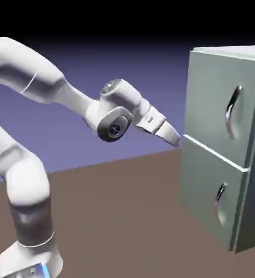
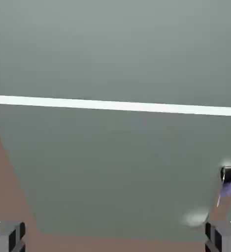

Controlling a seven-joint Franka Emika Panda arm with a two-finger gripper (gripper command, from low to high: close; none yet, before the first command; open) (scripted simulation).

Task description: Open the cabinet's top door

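Hovering just short of the cabinet [image 1: 222, 146], the gripper [image 1: 174, 138] is pointing slightly downward at the pale seam [image 1: 213, 153] between the two stacked doors, with its fingers spread wide and nothing between them; in the hand view the two grey fingertips are sitting far apart at the bottom corners, confirming an empty, open gripper. The top door [image 1: 219, 100] is standing closed on the upper half of the cabinet, at the exterior view's right, and its long curved silver handle [image 1: 234, 111] is sitting above and beyond where the gripper is aiming. That is where trouble is likely waiting: if the arm keeps heading along this line, I judge the fingers could be striking the flat front near the seam, or drifting toward the lower door [image 1: 211, 198] and its smaller handle [image 1: 221, 194], opening the wrong panel. A grasp taken at the handle's curved end could also be slipping off as the door swings. The exterior view is showing both handles, the whole arm and the brown floor [image 1: 113, 217], so the height mismatch is plain there. The hand view is showing grey-green panel, the white seam [image 2: 115, 105] and a glinting piece of what appears to be the lower handle [image 2: 228, 179]; the top handle is not appearing in it at all.
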